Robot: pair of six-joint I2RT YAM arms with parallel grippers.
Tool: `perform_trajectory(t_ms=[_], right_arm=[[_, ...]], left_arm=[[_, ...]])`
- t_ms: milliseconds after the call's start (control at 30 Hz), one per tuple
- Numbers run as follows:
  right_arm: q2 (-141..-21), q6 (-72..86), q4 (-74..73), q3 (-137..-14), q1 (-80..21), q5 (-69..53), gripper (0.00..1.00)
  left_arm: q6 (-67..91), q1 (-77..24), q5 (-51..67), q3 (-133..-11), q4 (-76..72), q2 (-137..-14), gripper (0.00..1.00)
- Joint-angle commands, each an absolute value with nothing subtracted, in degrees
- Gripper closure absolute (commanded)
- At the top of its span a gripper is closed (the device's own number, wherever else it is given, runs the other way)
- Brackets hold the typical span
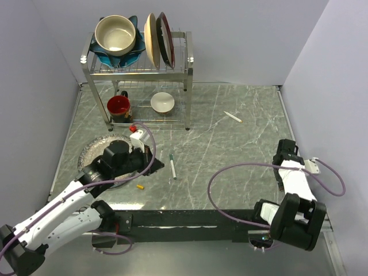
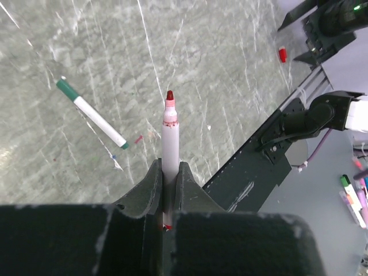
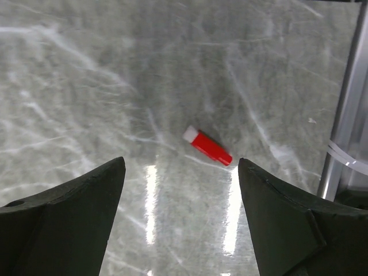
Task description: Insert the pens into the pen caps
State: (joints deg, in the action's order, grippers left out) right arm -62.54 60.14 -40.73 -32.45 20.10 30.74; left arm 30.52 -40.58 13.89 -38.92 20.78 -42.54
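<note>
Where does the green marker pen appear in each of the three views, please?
Top external: green marker pen left of centre, on the marbled tabletop.
Left wrist: upper left, beside the held red-tipped pen.
Right wrist: not in it.
Shared landmark: that tabletop, in all three.

**Work area.** A bench (image 1: 230, 149) of grey-green marbled stone, crossed by pale veins, is enclosed on three sides by plain pale-lilac panels: a back wall (image 1: 241, 34), a left wall (image 1: 29, 80) and a right wall (image 1: 333, 75). A two-tier metal wire rack (image 1: 188, 92) stands at the far left corner of the bench, near the back wall, with crockery (image 1: 115, 34) on both tiers. The light is diffuse and shadows are soft. In the right wrist view, bright vertical streaks reflect off the polished bench surface.
</note>
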Motion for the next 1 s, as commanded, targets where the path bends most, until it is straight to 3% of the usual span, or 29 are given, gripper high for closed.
perform_trajectory(t_ms=[0, 333, 533, 633, 967], right_arm=[[-66.69, 62.13, -41.39, -34.98, 21.62, 34.54, 0.12], [-74.7, 57.57, -37.09, -35.86, 25.22, 30.33, 0.14], [-74.53, 53.71, -33.14, -35.33, 25.4, 28.48, 0.23], [-74.36, 51.51, -30.77, -34.89, 25.4, 26.55, 0.34], [-74.09, 47.99, -26.11, -32.7, 25.4, 18.73, 0.43]], left_arm=[[29.0, -40.52, 10.99, -39.29, 20.65, -39.56, 0.99], [29.09, -40.52, 9.05, -39.46, 21.36, -39.38, 0.99], [29.09, -40.52, 8.88, -39.73, 21.45, -39.99, 0.99], [29.09, -40.52, 8.7, -39.64, 21.36, -39.81, 0.99], [28.92, -40.52, 8.7, -39.99, 21.36, -40.43, 0.99]])
